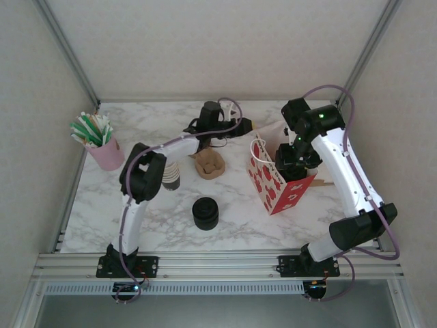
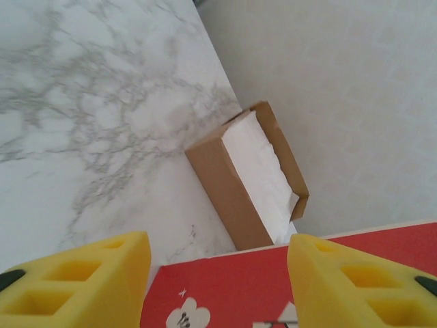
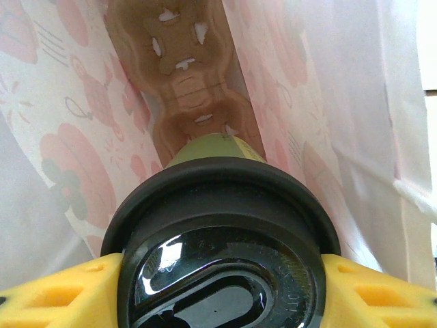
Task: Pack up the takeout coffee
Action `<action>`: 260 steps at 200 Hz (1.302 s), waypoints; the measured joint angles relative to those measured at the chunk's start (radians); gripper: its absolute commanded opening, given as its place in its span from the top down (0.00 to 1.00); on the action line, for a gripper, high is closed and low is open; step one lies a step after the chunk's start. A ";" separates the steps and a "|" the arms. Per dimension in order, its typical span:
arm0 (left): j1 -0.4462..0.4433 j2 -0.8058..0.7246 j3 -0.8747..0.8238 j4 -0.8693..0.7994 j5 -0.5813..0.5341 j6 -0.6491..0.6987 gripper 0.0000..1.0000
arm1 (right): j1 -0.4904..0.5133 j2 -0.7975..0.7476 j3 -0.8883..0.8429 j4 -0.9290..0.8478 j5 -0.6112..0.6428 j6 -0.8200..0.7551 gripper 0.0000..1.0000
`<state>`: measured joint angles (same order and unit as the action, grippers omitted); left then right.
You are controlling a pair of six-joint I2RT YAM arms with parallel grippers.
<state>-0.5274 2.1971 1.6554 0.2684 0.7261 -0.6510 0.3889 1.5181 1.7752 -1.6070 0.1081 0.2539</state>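
Mostly done: takeout coffee (image 3: 220,205) clamped in right gripper (image 3: 222,295), already inside the bag (image 3: 68,102), over the carrier (image 3: 183,82) ahead of the fingertips; remaining: seating and release; left gripper (image 2: 218,273) spread apart, empty

The takeout coffee (image 3: 222,225) is inside the bag (image 1: 276,191), above a carrier (image 3: 184,82); the lid stack (image 1: 205,213) lies left.

Bag (image 3: 61,137) walls crowd coffee cup (image 3: 218,260); carrier tray (image 3: 181,75) below, apparently free.
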 measured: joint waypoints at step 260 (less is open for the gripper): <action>-0.113 -0.378 -0.324 -0.161 -0.123 -0.007 0.52 | 0.061 0.011 -0.020 0.014 -0.056 0.000 0.37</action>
<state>-0.6399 1.8194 1.3312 0.1070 0.6029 -0.6582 0.4496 1.5288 1.7554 -1.5932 0.0517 0.2539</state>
